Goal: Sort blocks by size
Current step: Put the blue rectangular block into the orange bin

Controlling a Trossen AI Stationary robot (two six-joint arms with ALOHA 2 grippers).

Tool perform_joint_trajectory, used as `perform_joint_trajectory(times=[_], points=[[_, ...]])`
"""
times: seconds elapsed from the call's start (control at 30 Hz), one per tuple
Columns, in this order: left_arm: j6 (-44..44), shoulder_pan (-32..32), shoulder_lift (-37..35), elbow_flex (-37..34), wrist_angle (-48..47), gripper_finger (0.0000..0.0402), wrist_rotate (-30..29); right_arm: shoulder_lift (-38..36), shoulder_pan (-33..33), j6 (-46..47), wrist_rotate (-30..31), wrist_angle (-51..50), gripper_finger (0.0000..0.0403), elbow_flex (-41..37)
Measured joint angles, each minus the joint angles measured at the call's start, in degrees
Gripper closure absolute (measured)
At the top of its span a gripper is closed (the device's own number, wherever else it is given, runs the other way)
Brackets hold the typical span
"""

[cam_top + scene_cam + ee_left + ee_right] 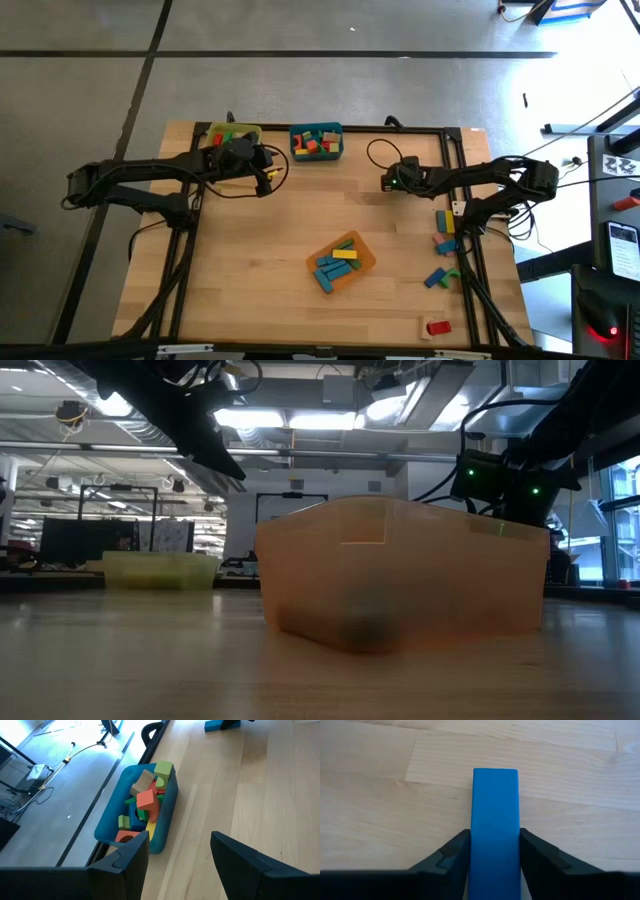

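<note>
My right gripper (495, 834) is at the table's right middle (386, 180), shut on a long blue block (495, 805) that points away from it over the bare wood. In the high view the gripper itself hides this block. My left gripper (180, 840) hangs open and empty above the table's far left part (266, 176), near the teal bin (167, 815). That bin holds several mixed blocks (146, 800). More loose blocks (444, 245) lie on the table at the right edge. My right gripper pinches the blue block's two long sides (476, 845) between its two fingers, at the end nearest the gripper. The fingers slant down from above and run along the block. Its far end (495, 772) juts out past the fingertips; whether it still rests on the table I cannot tell.
A yellow bin (233, 133) and the teal bin (316, 141) stand at the far edge. An orange bin (341, 262) with several blue, yellow and green blocks sits at the table's near middle. A red block (438, 327) lies at the near right corner.
</note>
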Motion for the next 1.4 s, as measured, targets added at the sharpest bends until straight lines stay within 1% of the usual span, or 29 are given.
perform_joint_trajectory(times=[0.1,0.3,0.43,0.6,0.8,0.9,1.03,1.13,1.27,1.4], points=[[0.0,0.0,0.0,0.0,-0.1,0.0205,0.0,0.0,0.0,-0.1,-0.1,0.0,0.0237,0.0],[0.0,0.0,0.0,0.0,-0.4,0.0205,0.0,0.0,0.0,-0.4,0.0,0.0,0.0269,0.0],[0.0,0.0,0.0,0.0,-0.5,0.0205,0.0,0.1,0.0,-0.6,0.2,-0.2,0.0269,0.4],[0.0,0.0,0.0,0.0,-0.5,0.0205,0.0,0.2,0.0,-2.8,-0.2,-1.6,0.0250,2.4],[1.1,0.0,0.0,0.0,-0.5,0.0205,0.0,0.3,0.1,-5.0,-3.9,-1.2,0.0269,5.3],[1.3,0.0,0.0,0.0,-0.5,0.0205,0.0,0.3,1.4,-6.2,-4.1,-1.1,0.0269,6.7],[1.3,0.0,0.0,0.0,-0.5,0.0205,0.0,0.3,3.8,-6.3,-3.7,-1.1,0.0256,8.8],[1.3,0.0,0.0,0.0,-0.5,0.0205,0.0,0.2,6.2,-8.0,-3.9,-1.1,0.0256,10.8],[1.3,0.0,0.0,0.0,-0.5,0.0205,0.0,0.2,9.8,-11.5,-5.9,-0.7,0.0264,14.4],[1.3,0.0,0.0,0.0,-0.4,0.0205,0.0,0.1,13.8,-15.6,-7.5,-0.6,0.0261,19.0]])
